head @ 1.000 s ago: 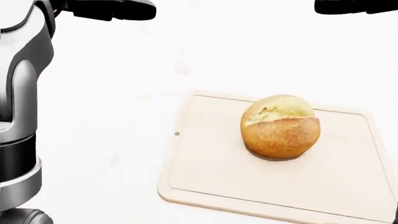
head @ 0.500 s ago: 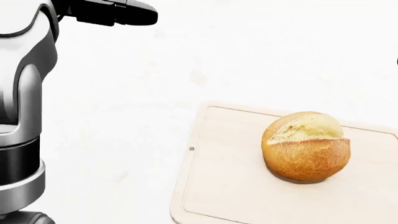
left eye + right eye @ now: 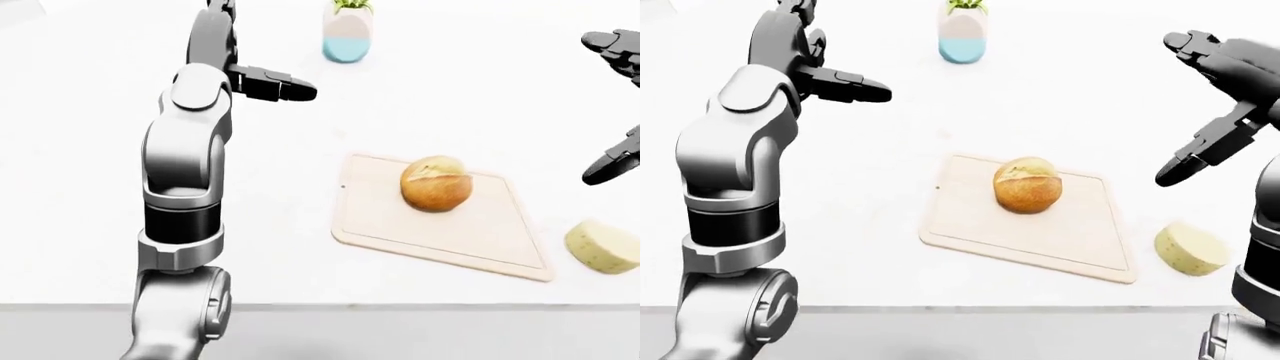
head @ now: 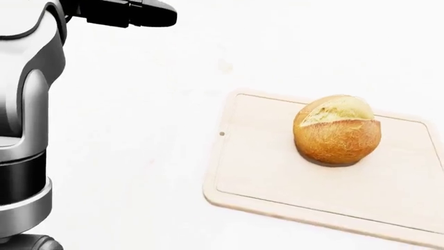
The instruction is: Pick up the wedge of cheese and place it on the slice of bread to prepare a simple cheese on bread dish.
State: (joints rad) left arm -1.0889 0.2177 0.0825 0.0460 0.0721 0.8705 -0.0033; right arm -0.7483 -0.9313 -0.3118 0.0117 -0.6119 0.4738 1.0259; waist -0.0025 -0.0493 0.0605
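A round crusty bread [image 4: 338, 130] sits on a pale wooden cutting board [image 4: 264, 177]. The pale yellow wedge of cheese [image 3: 1189, 249] lies on the white counter just right of the board [image 3: 970, 232]. My right hand [image 3: 1200, 112] hangs open above and to the right of the bread [image 3: 1027, 184], well above the cheese, with black fingers [image 3: 1180, 169] spread. At the upper left my left hand [image 3: 845, 84] is raised, fingers extended and holding nothing, far from the board.
A white and blue vase [image 3: 963, 37] with a green plant stands near the top edge of the right-eye view. The counter's near edge [image 3: 940, 307] runs along the bottom of that view. My left arm [image 3: 185, 172] rises at the left.
The head view has shifted: bread and board sit higher in it than half a second ago. The right hand, at the top right one second ago, is out of that view.
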